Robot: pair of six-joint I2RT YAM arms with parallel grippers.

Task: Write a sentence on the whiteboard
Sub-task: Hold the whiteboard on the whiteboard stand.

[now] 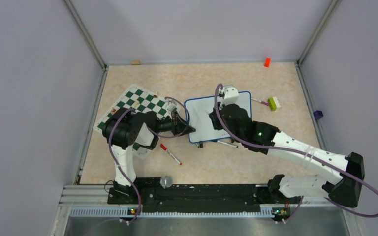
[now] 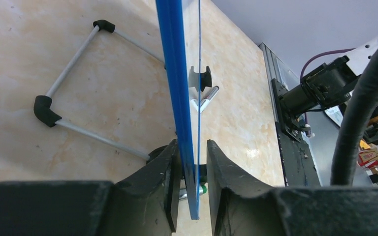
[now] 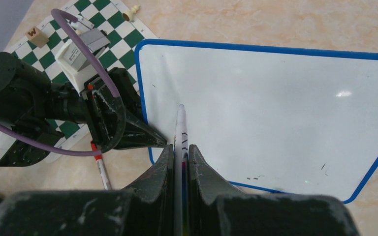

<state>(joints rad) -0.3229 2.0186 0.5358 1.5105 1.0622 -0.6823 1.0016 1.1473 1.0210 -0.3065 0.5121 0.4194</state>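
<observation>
Left end effector [image 2: 193,147] straddles the whiteboard [image 2: 171,54] edge, grip unclear; right end effector [image 3: 179,150] clenches a marker [image 3: 181,123].

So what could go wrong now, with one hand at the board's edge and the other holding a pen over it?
1. The left hand has only the thin edge of the whiteboard between its fingers, and a firm grip isn't evident. Pressing down to write could make it slide or tip.
2. The marker in the right hand points close to the left hand, so the two arms might bump.
</observation>
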